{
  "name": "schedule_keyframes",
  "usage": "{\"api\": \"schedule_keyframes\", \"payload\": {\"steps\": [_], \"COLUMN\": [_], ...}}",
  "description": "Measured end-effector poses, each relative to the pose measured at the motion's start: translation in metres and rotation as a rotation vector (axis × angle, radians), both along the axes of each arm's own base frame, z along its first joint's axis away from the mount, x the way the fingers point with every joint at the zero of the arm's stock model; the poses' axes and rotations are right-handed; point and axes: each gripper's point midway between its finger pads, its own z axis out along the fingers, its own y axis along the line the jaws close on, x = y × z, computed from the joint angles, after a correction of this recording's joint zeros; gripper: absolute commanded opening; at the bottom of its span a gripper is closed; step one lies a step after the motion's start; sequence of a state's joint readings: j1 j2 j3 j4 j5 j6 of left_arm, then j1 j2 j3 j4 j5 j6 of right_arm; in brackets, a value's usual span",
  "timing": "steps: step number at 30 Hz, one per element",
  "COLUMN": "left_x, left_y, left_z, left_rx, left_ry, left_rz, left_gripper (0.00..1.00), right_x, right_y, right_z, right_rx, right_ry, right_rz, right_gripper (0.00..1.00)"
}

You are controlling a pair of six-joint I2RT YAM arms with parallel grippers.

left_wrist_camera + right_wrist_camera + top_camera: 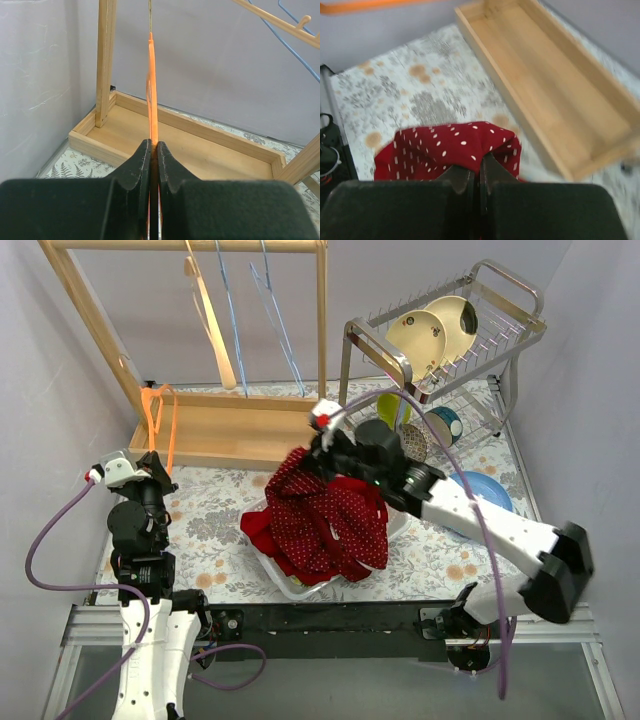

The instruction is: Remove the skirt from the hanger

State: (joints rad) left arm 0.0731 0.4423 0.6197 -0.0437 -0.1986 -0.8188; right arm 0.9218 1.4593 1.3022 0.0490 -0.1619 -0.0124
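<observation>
Separation step: left tool [154, 150] pinches the orange hanger [151, 90], right tool [480, 172] pinches the skirt [450, 145] over the white bin [288, 587]; next, probably release.

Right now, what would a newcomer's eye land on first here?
The red dotted skirt dominates: it is bunched mid-table over a white tub, with the right claw shut on a fold of it. At the far left, the left claw is shut on a bright orange hanger by the base of the wooden rack.
</observation>
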Motion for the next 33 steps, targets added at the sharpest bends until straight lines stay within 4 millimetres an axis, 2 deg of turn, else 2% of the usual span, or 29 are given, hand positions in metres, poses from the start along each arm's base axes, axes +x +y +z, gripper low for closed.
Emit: {"api": "schedule_keyframes", "payload": {"steps": [4,7,8,10,14,15,16,17,19,22,25,28,33], "left_x": [0.0,0.001,0.001,0.001,0.001,0.001,0.001,0.001,0.001,0.001,0.001,0.001,0.001], "left_y": [0.0,0.0,0.0,0.0,0.0,0.0,0.0,0.0,0.0,0.0,0.0,0.0,0.0], "left_z": [-0.001,-0.002,-0.002,-0.002,-0.002,-0.002,-0.002,-0.002,-0.002,-0.002,-0.002,-0.002,-0.003], "left_rx": [0.0,-0.001,-0.001,-0.001,0.0,0.0,0.0,0.0,0.0,0.0,0.0,-0.001,-0.001], "left_ry": [0.001,0.004,0.004,0.004,0.005,0.005,0.005,0.005,0.005,0.005,0.005,0.006,0.006], "left_rz": [0.0,-0.002,-0.003,-0.003,-0.002,-0.002,-0.002,-0.002,-0.002,-0.002,-0.002,-0.001,-0.002], "left_gripper": [0.0,0.0,0.0,0.0,0.0,0.0,0.0,0.0,0.0,0.0,0.0,0.0,0.0], "right_x": [-0.026,-0.04,-0.044,-0.045,-0.039,-0.036,-0.035,-0.034,-0.032,-0.03,-0.031,-0.034,-0.039], "right_y": [-0.075,-0.105,-0.112,-0.12,-0.12,-0.12,-0.12,-0.12,-0.121,-0.127,-0.135,-0.141,-0.143], "right_z": [-0.064,-0.123,-0.146,-0.175,-0.208,-0.214,-0.218,-0.221,-0.22,-0.21,-0.189,-0.152,-0.073], "right_rx": [-0.054,-0.125,-0.163,-0.224,-0.31,-0.328,-0.342,-0.352,-0.364,-0.39,-0.403,-0.384,-0.274], "right_ry": [0.141,0.234,0.269,0.308,0.357,0.364,0.371,0.375,0.38,0.37,0.361,0.336,0.278], "right_rz": [-0.183,-0.256,-0.276,-0.304,-0.351,-0.362,-0.37,-0.376,-0.389,-0.413,-0.421,-0.422,-0.397], "right_gripper": [0.01,0.01,0.01,0.01,0.01,0.04,0.19,0.27,0.44,0.57,0.64,0.66,0.66]}}
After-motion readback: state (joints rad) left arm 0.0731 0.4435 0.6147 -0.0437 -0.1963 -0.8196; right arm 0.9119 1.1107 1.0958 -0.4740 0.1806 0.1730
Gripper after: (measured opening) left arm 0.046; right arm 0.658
